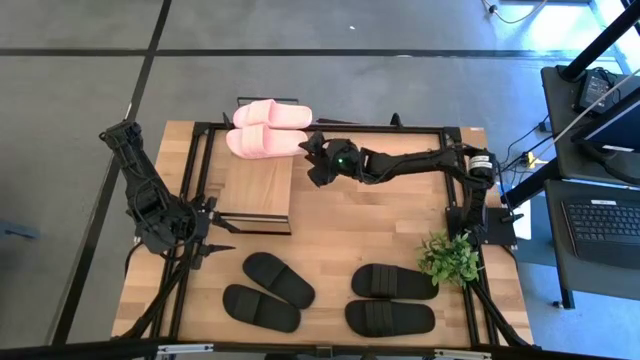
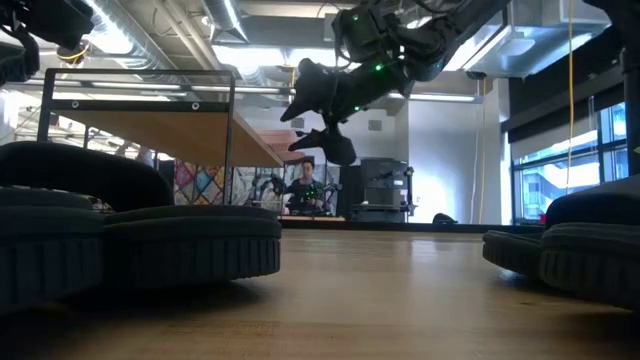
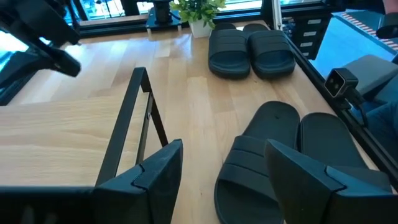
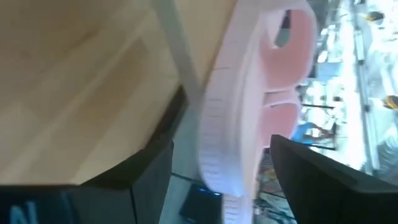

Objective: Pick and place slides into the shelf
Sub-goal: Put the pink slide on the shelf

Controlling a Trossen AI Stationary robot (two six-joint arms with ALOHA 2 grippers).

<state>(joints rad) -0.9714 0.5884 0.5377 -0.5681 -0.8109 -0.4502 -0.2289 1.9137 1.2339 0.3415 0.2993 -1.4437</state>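
The pink slides [image 1: 267,128] lie side by side on the far end of the shelf [image 1: 256,186], which stands on the table's left half. My right gripper [image 1: 311,157] hovers open just right of them. In the right wrist view its fingers stand on either side of the pink slides' [image 4: 249,106] nearer end, with a gap showing. One black pair [image 1: 266,291] rests sole-down near the table's near edge, and the other black pair [image 1: 392,300] lies to its right. My left gripper [image 1: 214,236] waits open by the shelf's near left corner, above the black slides [image 3: 280,155].
A small potted plant [image 1: 449,258] stands near the table's right edge beside the right arm's base. Black frame rails [image 1: 400,126] run round the tabletop. Bare wood lies between the shelf and the right black pair. In the low view a person sits far behind the table.
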